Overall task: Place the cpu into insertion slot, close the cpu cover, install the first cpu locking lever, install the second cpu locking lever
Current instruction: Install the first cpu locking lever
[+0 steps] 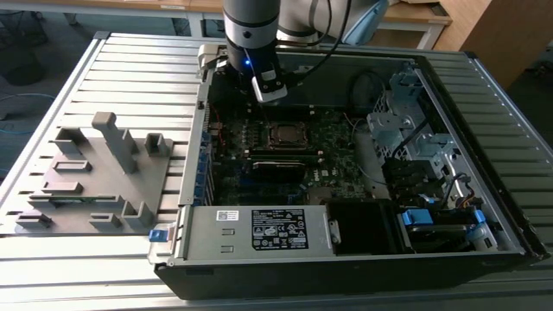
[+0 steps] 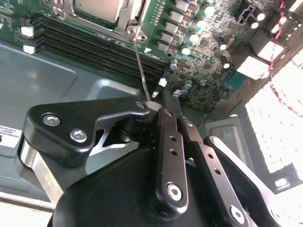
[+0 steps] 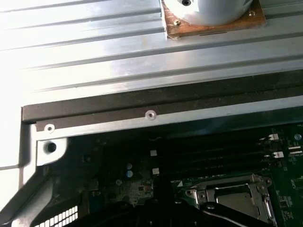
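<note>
The cpu (image 2: 97,7) lies in its socket on the green motherboard, with the silver cpu cover (image 2: 135,19) lying flat around it. A thin wire locking lever (image 2: 140,66) rises from the socket's corner to my fingertips. My gripper (image 2: 161,100) is shut, and the lever's end rests against the side of its black fingers (image 2: 169,132). In the first wrist view the cpu cover (image 3: 255,187) frames the cpu (image 3: 232,194). In the exterior view my gripper (image 1: 268,97) hangs inside the case, just behind the socket (image 1: 285,135).
The open computer case (image 1: 259,236) lies on a ribbed metal table (image 1: 129,71). Black memory slots (image 2: 94,47) run beside the socket. A drive cage and cables (image 1: 406,129) fill the exterior view's right. A grey fixture (image 1: 95,175) stands at its left.
</note>
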`<state>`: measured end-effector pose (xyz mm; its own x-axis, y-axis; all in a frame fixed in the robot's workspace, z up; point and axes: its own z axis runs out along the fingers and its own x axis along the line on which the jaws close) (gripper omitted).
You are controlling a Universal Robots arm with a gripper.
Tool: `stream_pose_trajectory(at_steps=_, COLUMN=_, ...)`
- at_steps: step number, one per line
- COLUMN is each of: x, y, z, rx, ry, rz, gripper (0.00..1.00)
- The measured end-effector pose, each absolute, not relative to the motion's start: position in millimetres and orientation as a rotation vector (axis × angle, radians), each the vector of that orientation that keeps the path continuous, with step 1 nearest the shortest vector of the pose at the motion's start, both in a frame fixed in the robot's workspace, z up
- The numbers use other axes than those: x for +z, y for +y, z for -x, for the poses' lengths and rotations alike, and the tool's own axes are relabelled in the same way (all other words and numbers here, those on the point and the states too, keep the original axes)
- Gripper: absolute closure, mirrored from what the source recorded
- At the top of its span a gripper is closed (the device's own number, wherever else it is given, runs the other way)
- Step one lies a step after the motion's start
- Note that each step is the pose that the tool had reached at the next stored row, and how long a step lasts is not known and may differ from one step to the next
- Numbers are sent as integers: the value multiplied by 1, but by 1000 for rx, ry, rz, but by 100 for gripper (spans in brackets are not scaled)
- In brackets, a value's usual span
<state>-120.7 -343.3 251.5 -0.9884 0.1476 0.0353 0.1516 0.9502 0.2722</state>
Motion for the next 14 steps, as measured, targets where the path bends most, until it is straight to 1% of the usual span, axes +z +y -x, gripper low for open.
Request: stream_pose_trajectory(at_steps=14, x=251, y=-343, z=78, rx=-432, ry=-3086, rz=237, gripper=90)
